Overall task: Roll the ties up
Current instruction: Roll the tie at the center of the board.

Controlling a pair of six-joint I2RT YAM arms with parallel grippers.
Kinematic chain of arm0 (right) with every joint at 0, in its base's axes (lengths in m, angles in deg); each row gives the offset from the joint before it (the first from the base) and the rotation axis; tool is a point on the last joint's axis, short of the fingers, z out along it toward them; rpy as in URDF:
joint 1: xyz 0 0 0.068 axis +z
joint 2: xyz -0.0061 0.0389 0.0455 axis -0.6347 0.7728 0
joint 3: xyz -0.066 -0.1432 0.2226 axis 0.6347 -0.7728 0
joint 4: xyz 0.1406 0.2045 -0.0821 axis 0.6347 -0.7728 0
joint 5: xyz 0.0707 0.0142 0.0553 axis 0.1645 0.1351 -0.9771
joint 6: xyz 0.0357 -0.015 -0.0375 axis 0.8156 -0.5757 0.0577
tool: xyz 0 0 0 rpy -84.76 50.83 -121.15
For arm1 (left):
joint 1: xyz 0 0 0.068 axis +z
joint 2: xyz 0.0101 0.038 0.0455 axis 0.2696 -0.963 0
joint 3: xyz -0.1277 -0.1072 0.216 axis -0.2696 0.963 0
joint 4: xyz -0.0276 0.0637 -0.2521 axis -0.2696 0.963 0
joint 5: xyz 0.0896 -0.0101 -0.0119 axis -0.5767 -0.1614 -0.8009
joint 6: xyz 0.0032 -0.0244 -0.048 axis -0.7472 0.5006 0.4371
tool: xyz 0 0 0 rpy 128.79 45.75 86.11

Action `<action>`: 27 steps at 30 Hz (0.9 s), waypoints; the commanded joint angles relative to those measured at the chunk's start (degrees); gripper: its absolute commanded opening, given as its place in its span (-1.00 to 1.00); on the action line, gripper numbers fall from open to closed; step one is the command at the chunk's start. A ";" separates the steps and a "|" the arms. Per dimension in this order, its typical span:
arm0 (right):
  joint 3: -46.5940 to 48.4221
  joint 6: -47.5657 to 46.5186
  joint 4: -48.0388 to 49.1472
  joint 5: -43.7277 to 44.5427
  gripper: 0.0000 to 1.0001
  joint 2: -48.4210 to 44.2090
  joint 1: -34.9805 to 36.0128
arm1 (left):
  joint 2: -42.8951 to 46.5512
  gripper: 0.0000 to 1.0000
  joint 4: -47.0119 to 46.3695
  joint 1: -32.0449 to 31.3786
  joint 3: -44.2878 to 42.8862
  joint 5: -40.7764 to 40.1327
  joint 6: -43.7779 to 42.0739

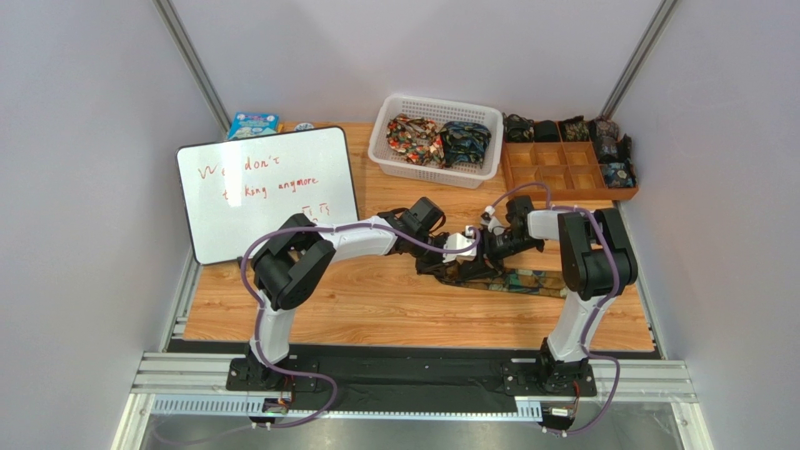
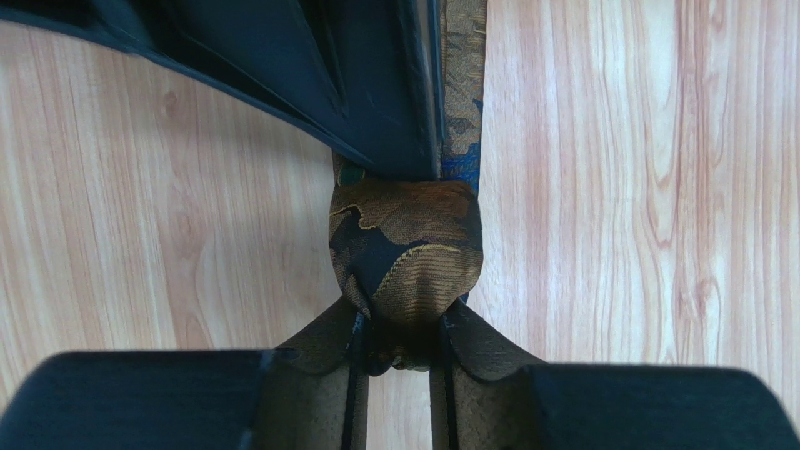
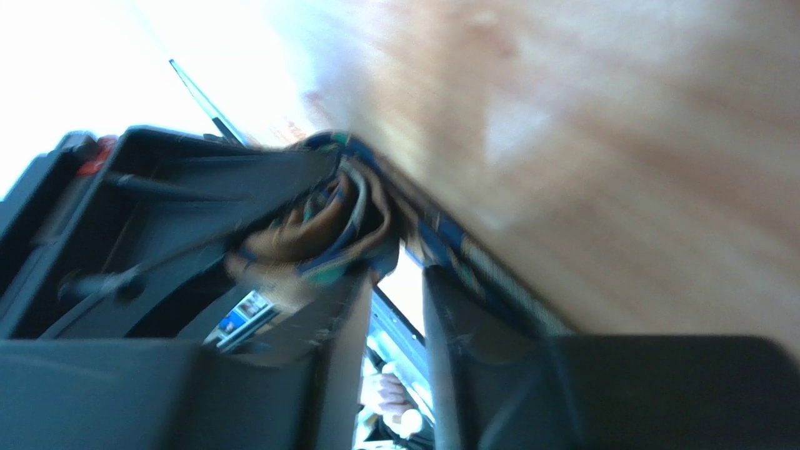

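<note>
A dark tie with gold and blue pattern lies on the wooden table, right of centre. My left gripper reaches in from the left and is shut on the tie's folded end. That end bulges out beyond the fingertips of the left gripper. My right gripper faces it at close range. In the blurred right wrist view the rolled layers of the tie sit just past the left fingertip. The right gripper shows a clear gap, with nothing between its fingers.
A white basket holding bunched ties stands at the back. A wooden compartment tray with small rolled ties is to its right. A whiteboard leans at the left, with a blue box behind it.
</note>
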 commanded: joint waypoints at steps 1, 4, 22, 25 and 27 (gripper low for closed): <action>1.50 -1.69 -1.15 0.26 -0.17 -7.06 -1.10 | 2.46 -0.70 5.63 -0.01 2.71 -3.01 -5.24; 2.29 0.41 0.24 -0.79 -0.07 -8.64 -0.92 | 2.28 -0.70 6.16 0.08 2.71 -3.63 -5.86; 3.96 -3.00 -2.03 4.21 -1.00 -2.59 4.18 | 1.40 -0.38 8.63 0.34 -0.80 -4.16 -5.86; 3.70 -4.49 -2.38 5.71 -1.00 -1.09 3.30 | 2.28 0.00 9.15 1.22 -1.41 -1.97 -5.25; 3.61 -5.55 -2.56 6.32 -1.00 0.39 2.60 | 2.98 0.23 9.68 2.19 -2.03 -0.12 -4.90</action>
